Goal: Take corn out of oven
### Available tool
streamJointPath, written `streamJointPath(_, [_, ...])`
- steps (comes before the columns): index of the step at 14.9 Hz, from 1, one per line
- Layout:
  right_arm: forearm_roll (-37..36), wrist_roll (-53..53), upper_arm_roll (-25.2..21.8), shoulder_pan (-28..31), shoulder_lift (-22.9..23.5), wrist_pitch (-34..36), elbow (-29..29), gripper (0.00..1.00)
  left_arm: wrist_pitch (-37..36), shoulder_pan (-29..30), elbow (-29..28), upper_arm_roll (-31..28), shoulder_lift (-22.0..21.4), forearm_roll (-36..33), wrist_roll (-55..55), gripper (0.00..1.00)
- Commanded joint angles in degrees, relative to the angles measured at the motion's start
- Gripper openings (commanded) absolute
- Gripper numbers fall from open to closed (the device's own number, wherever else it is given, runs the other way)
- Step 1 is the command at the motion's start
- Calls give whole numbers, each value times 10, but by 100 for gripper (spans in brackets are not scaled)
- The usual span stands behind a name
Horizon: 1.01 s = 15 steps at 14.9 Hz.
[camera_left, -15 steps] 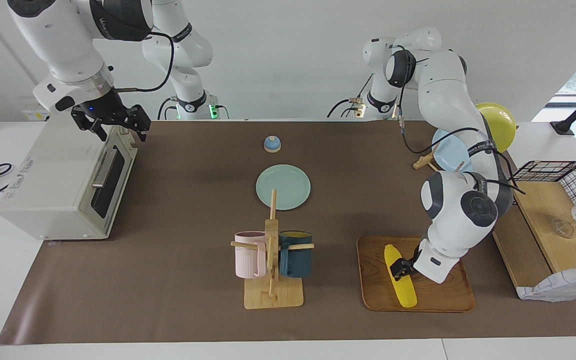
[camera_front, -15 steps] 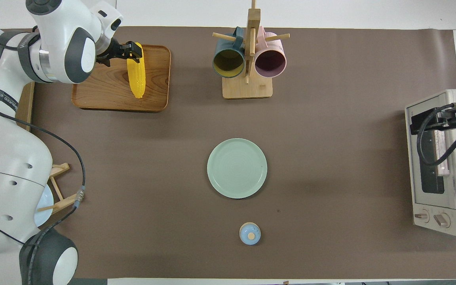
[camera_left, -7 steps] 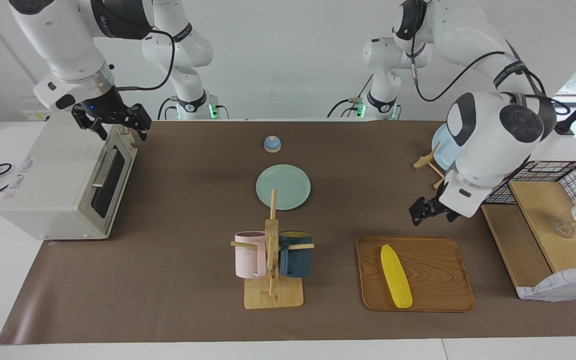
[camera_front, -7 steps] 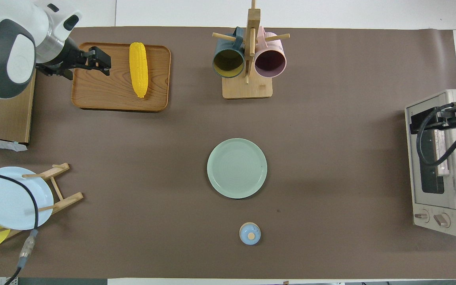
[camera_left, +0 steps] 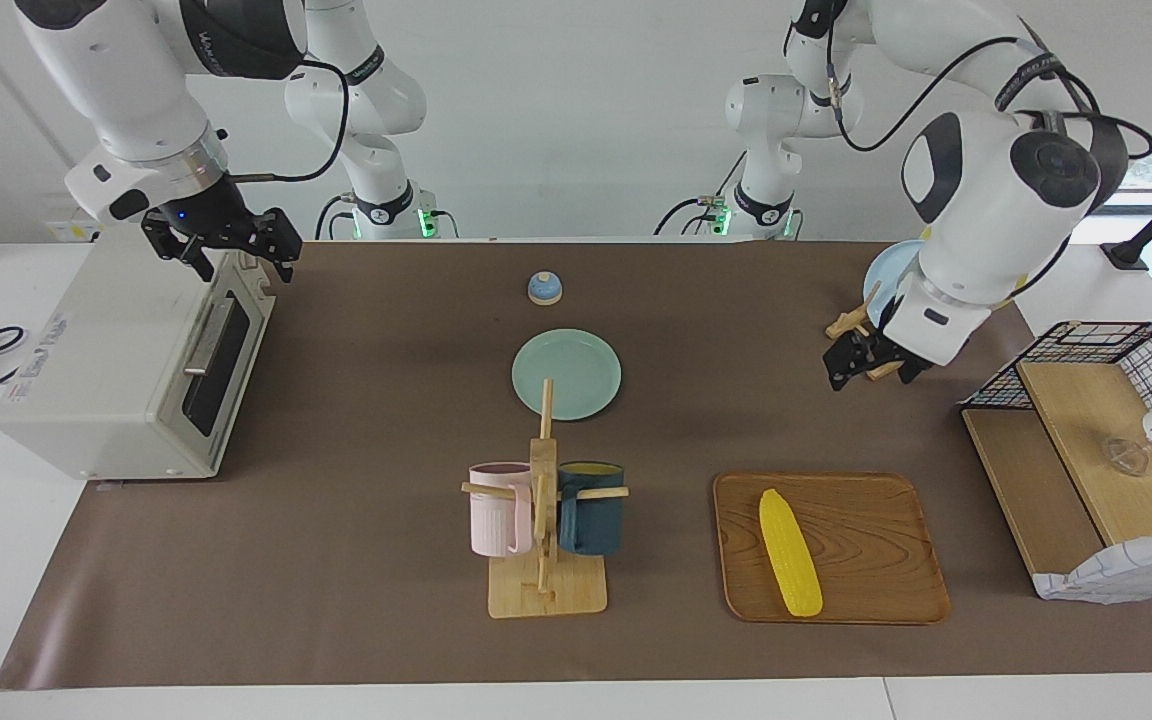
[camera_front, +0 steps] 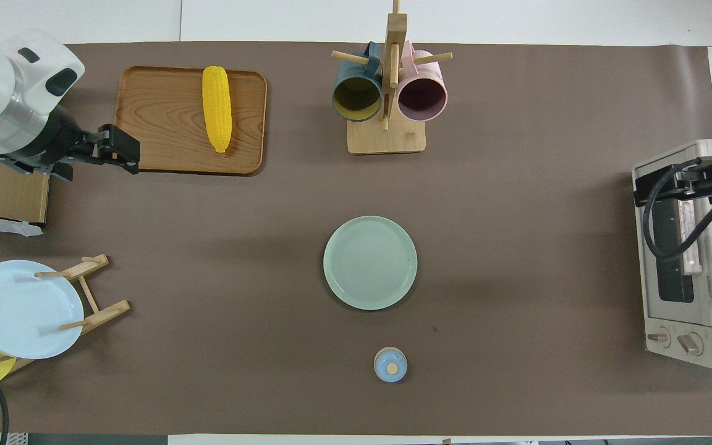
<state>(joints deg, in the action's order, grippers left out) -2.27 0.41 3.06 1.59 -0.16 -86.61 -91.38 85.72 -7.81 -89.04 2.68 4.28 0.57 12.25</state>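
The yellow corn [camera_left: 789,552] lies flat on a wooden tray [camera_left: 876,590] toward the left arm's end of the table; it also shows in the overhead view [camera_front: 216,108] on the tray [camera_front: 158,136]. My left gripper [camera_left: 866,368] is open and empty, raised over the brown mat beside the tray [camera_front: 128,148]. The off-white oven [camera_left: 106,350] stands at the right arm's end with its dark glass door shut [camera_front: 680,266]. My right gripper [camera_left: 236,262] is open and hovers over the oven's top front edge [camera_front: 646,188].
A green plate [camera_left: 566,373] sits mid-table, and a small blue knobbed lid [camera_left: 544,288] lies nearer to the robots. A wooden mug rack [camera_left: 543,520] holds a pink and a dark blue mug. A plate rack [camera_front: 22,309], a wire basket [camera_left: 1116,345] and a wooden box [camera_left: 1076,470] crowd the left arm's end.
My left gripper moved away from the corn, rose off the tray and drew back over the mat. The corn stays lying on the tray. The right gripper has barely moved.
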Motion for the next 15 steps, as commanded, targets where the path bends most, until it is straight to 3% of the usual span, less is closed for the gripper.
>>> streamJointPath(1, [-5,9,-11,-8,16,27,32,100,-14,13,-60,2,-47,-7,1,100])
streamJointPath(5, [2,9,-32,-24,16,29,32,100,-13,24,-111,6,-74,-3,0,100])
streamJointPath(8, [14,10,-36,-26,13,43,30,100,23,31,-83,13,-60,15,1,100])
streamJointPath(11, [13,13,-43,-37,-1,41,13,100,-17,34,-26,27,-43,11,1,100])
streamJointPath(15, [13,8,-56,-38,-3,38,9,100,-18,40,-30,28,-45,26,2,100])
